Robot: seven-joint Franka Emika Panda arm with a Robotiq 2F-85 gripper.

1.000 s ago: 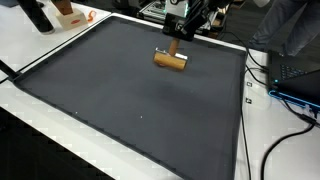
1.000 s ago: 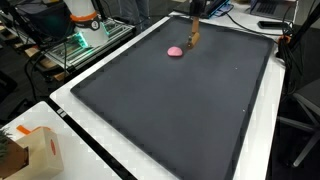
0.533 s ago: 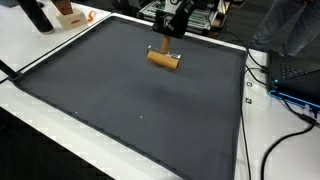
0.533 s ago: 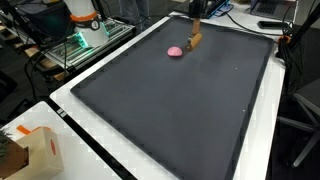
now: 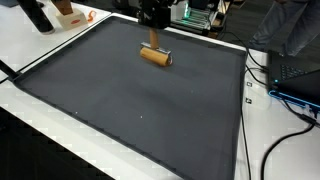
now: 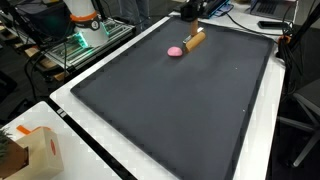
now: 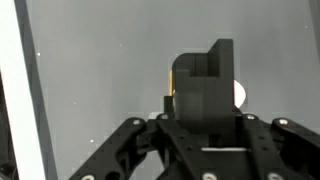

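Far across the bench, the gripper has its jaws clamped on a wooden roller. An exterior view and the wrist view show the pink lump just beside it.

The gripper hangs well above the far edge of the mat, pointing down at a tilt, its dark fingers drawn tight together, knuckles spread wide behind.
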